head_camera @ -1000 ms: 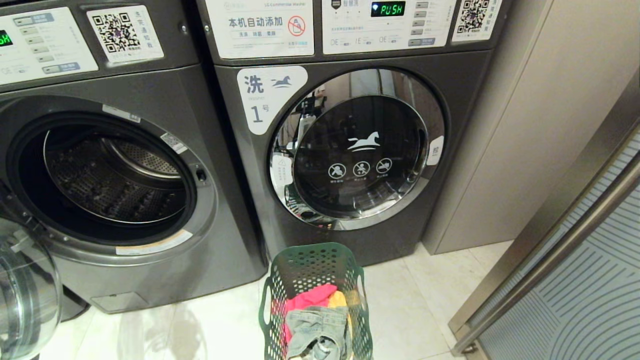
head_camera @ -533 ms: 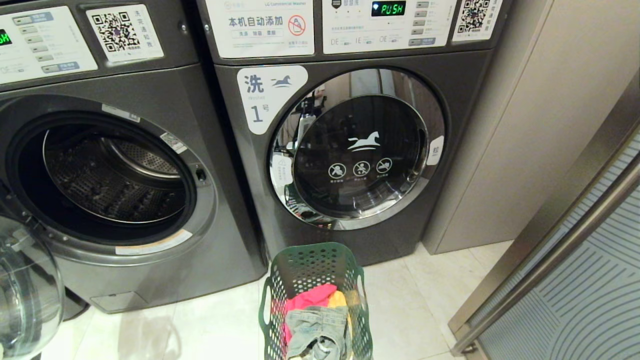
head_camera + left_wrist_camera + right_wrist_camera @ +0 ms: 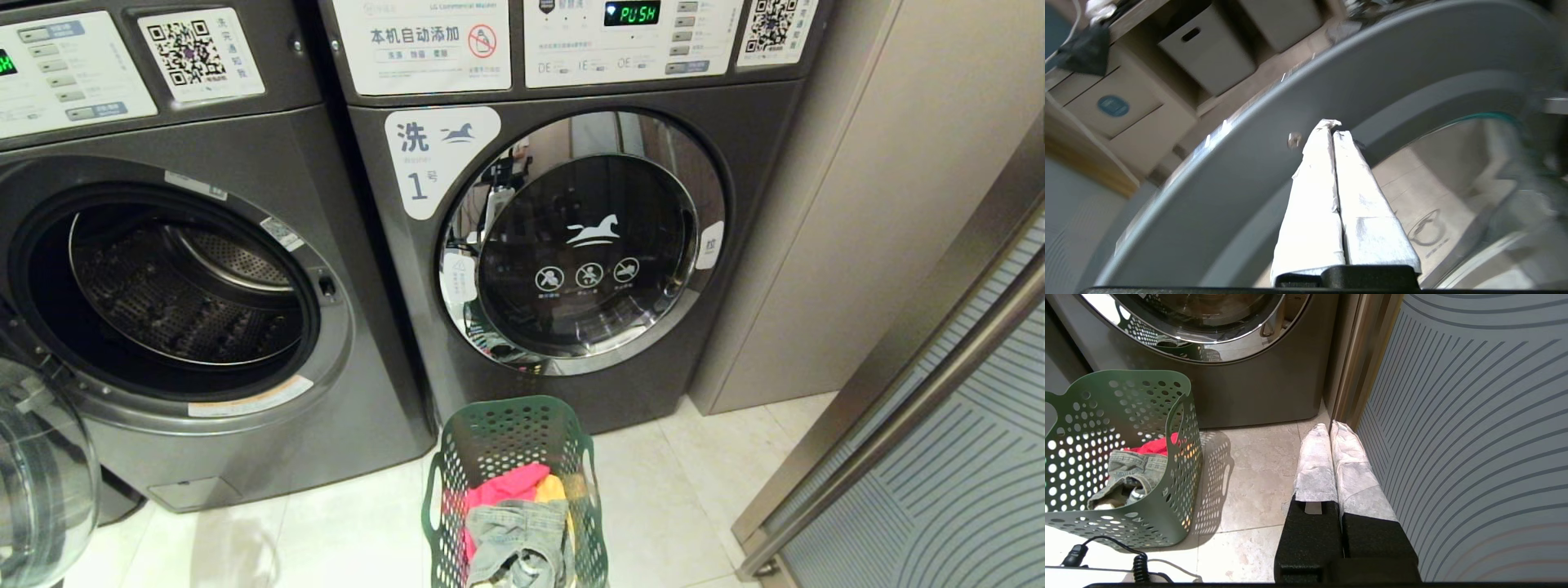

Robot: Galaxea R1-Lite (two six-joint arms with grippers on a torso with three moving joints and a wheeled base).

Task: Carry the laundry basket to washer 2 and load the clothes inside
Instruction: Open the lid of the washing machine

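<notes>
While the laundry basket (image 3: 514,490) is sitting on the pale tiled floor (image 3: 678,506) right in front of the washer labelled 1 (image 3: 571,245), the clothes (image 3: 514,531) are lying heaped inside it: a red piece and an orange-yellow one at the back, faded denim on top toward the front. That washer's chrome-rimmed door is standing closed, with a green display (image 3: 631,13) glowing on the panel above. Just beside it, on the left in the head view, the neighbouring washer (image 3: 180,286) is standing with its drum exposed and its glass door (image 3: 41,482) swung out toward the lower corner; its number label is out of sight, so I cannot tell which machine it is. The left gripper (image 3: 1331,128) is hanging close against that open door's grey rim, fingers pressed together on nothing. The right gripper (image 3: 1330,426) is pointing down at the floor between the basket and a striped panel (image 3: 1474,437), fingers likewise together and empty.
</notes>
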